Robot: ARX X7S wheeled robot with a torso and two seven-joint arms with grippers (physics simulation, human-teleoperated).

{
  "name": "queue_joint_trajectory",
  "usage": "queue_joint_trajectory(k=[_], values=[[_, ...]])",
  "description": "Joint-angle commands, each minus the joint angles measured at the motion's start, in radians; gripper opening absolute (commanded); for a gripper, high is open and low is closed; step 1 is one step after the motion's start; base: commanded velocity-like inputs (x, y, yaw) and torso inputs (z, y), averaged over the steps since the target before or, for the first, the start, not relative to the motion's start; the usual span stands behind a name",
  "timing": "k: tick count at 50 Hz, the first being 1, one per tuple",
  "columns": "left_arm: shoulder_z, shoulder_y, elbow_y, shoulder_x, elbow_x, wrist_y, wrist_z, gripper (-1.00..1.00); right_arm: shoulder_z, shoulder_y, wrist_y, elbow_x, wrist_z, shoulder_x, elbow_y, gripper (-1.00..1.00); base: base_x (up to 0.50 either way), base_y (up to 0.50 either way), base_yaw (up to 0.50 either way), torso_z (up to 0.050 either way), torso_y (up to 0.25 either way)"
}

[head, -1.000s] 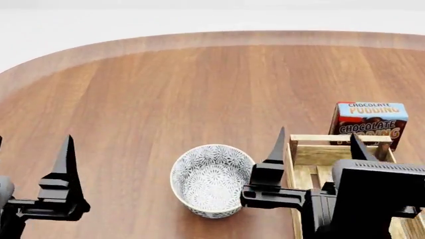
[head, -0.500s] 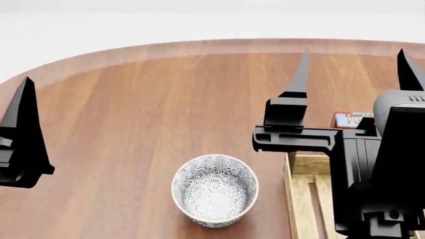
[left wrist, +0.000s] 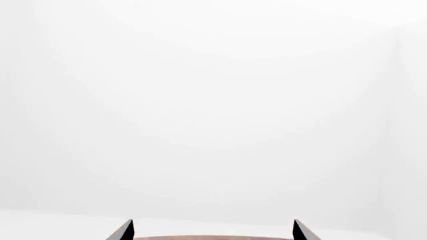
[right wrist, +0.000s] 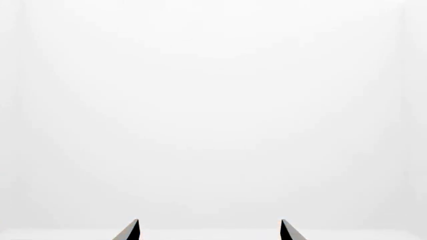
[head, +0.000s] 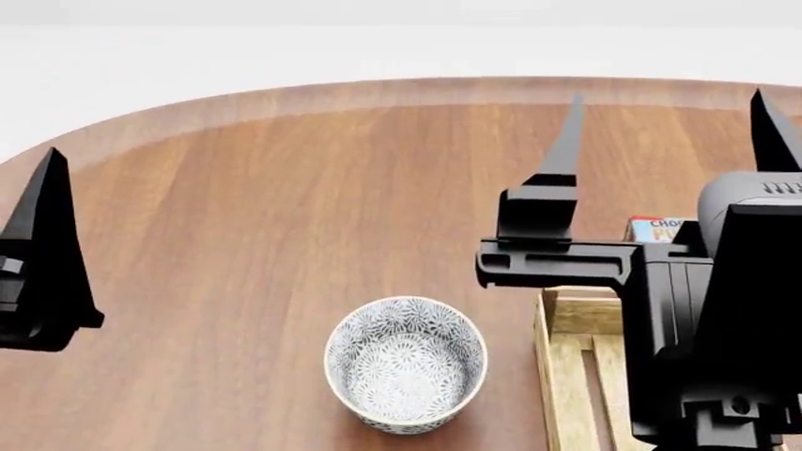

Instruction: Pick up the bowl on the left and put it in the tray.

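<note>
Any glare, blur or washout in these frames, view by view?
Head view: sharp, evenly lit, soft sheen on the table, the bowl crisp with only a faint shadow. Left and right wrist views: almost wholly blank white background, only dark finger tips at the edge.

Both grippers, left [head: 44,254] and right [head: 670,122], now stand raised, the bowl [head: 405,364] well below their jaws.
</note>
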Motion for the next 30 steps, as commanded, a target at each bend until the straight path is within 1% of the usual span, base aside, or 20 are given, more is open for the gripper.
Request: queue_joint_trajectory(k=[1, 3, 4, 13, 30], values=[[0.013, 0.019, -0.021, -0.004, 0.031, 0.052, 0.016, 1.00, -0.021, -0.016, -0.029, -0.016, -0.002, 0.012, 0.004, 1.00, 0.00, 0.00, 0.00, 0.000, 0.000], [0.002, 0.018, -0.019, -0.002, 0.016, 0.048, 0.011, 1.00, -0.021, -0.017, -0.031, -0.014, -0.004, 0.012, 0.005, 1.00, 0.00, 0.00, 0.00, 0.000, -0.082], [0.020, 0.019, -0.017, -0.010, 0.045, 0.056, 0.008, 1.00, -0.021, -0.020, -0.035, -0.015, -0.004, 0.013, 0.005, 1.00, 0.00, 0.00, 0.00, 0.001, -0.250], [0.035, 0.035, -0.020, -0.013, 0.064, 0.083, 0.011, 1.00, -0.019, -0.032, -0.050, -0.017, -0.002, 0.017, 0.007, 1.00, 0.00, 0.00, 0.00, 0.001, -0.250], [0.047, 0.028, -0.025, -0.039, 0.052, 0.101, -0.019, 1.00, -0.022, -0.036, -0.059, -0.011, 0.005, 0.020, 0.013, 1.00, 0.00, 0.00, 0.00, 0.001, -0.250]])
